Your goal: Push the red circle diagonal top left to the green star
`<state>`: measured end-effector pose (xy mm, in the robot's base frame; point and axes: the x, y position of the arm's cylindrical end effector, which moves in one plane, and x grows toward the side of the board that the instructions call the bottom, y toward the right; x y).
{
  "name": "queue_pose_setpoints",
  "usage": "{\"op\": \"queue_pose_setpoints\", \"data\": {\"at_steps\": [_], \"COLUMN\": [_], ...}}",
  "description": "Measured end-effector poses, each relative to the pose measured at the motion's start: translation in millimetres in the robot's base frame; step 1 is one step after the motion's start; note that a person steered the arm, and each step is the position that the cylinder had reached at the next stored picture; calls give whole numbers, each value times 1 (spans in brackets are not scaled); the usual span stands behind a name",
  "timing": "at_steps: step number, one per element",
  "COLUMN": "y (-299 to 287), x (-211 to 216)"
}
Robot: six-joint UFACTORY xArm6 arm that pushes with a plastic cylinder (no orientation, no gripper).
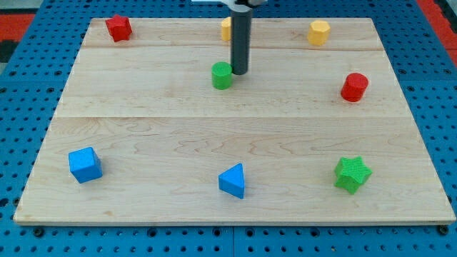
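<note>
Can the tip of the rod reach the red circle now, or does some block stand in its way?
Probably yes. My tip stands beside the green circle, on its right. The board between it and the red circle, further right, holds no block.

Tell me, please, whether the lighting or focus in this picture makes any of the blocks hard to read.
Camera view: lighting is even and soft, with no glare on the board; the red circle and green star are sharp, throwing only faint shadows; my tip stands crisp beside the green cylinder; the rod hides part of one yellow block, so its shape is unclear.
</note>
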<state>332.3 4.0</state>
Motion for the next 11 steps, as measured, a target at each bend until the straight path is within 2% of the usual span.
{"op": "queue_pose_setpoints", "data": {"at_steps": [1,2,3,4,5,6,8,11], "y": [54,169,228,203,196,251,161,100], "x": [-1,-4,-3,49,57,72,82,75]}}
